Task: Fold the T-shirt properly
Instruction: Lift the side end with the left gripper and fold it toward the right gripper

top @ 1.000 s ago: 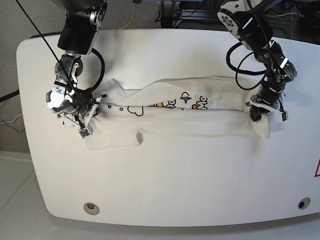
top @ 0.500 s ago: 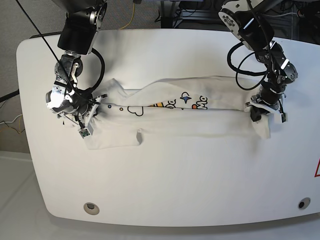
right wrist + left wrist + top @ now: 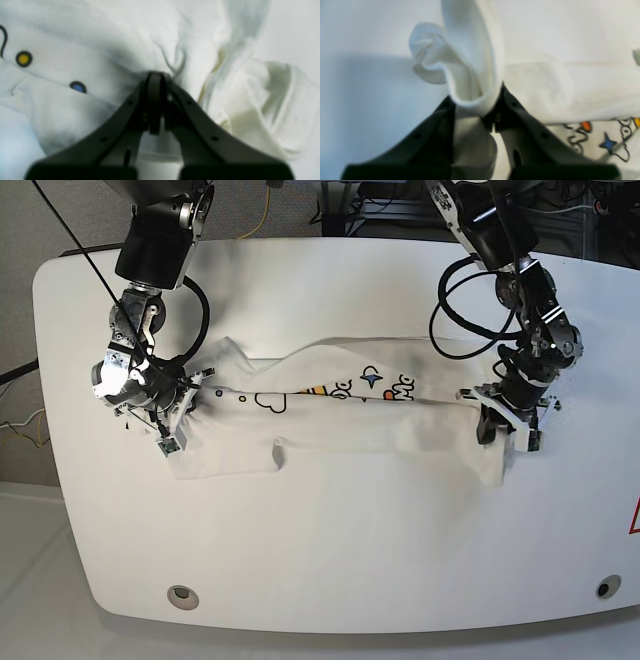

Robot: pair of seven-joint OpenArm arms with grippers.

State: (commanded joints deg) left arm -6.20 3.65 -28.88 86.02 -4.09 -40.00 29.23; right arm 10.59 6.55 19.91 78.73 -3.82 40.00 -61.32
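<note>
The white T-shirt (image 3: pixel 350 415) lies as a long folded band across the middle of the table, its cartoon print (image 3: pixel 385 383) showing along the top fold. At the band's right end in the base view, my left gripper (image 3: pixel 488 427) is shut on a bunched fold of cloth. In the left wrist view that fold (image 3: pixel 470 62) curls up between the dark fingers (image 3: pixel 520 120). My right gripper (image 3: pixel 190 395) is shut on the band's left end. Its wrist view shows the fingertips (image 3: pixel 155 77) pinched together on the crumpled T-shirt (image 3: pixel 100 37).
The white table (image 3: pixel 330 560) has a rounded front edge with two round holes (image 3: pixel 181 595) (image 3: pixel 607 586). A red mark (image 3: pixel 634 520) sits at the right edge. Black cables (image 3: pixel 470 310) loop off the arm above the shirt's right end.
My left gripper has moved toward the shirt's middle and the table's front, dragging the right end of the band with it. The right arm has not moved.
</note>
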